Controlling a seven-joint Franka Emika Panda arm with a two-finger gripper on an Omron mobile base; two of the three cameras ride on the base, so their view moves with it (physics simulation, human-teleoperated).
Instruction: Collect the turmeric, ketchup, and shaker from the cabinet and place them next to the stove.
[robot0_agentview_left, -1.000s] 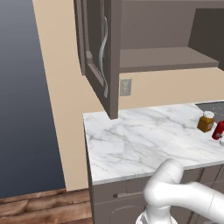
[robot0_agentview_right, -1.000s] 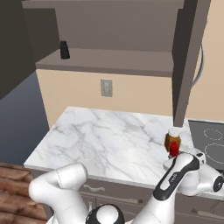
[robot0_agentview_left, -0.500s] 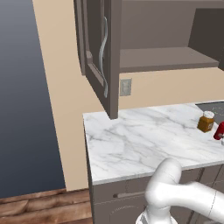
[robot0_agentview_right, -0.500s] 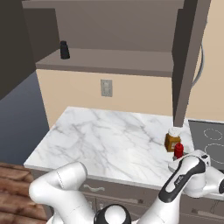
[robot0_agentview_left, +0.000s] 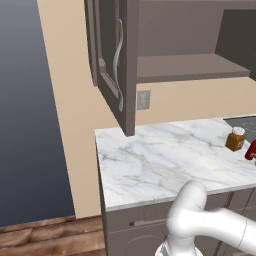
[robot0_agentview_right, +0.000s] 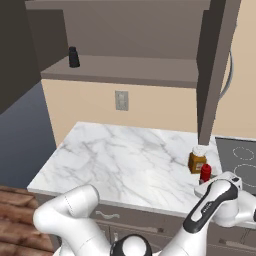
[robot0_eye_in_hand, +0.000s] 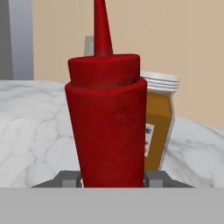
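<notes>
My gripper (robot0_eye_in_hand: 112, 178) is shut on the ketchup (robot0_eye_in_hand: 107, 118), a red squeeze bottle held upright with its nozzle pointing up. The turmeric (robot0_eye_in_hand: 159, 118), an amber jar with a white lid, stands just behind it on the marble counter. From the right base view the ketchup (robot0_agentview_right: 205, 172) is right beside the turmeric (robot0_agentview_right: 197, 160), close to the stove (robot0_agentview_right: 240, 157), and the hand covers the bottle's foot. The ketchup (robot0_agentview_left: 251, 150) and turmeric (robot0_agentview_left: 235, 139) also sit at the right edge of the left base view. A small dark shaker (robot0_agentview_right: 74, 57) stands on the shelf of the open cabinet (robot0_agentview_right: 125, 67).
The cabinet door (robot0_agentview_left: 112, 65) hangs open over the counter's left end. A wall outlet (robot0_agentview_right: 121, 100) is below the shelf. The white marble counter (robot0_agentview_right: 125, 160) stretches left of the jar. My white arm crosses low in front of the counter edge.
The hand with the ketchup has edged slightly right, toward the stove, and the bottle stays beside the turmeric. Nothing else has moved.
</notes>
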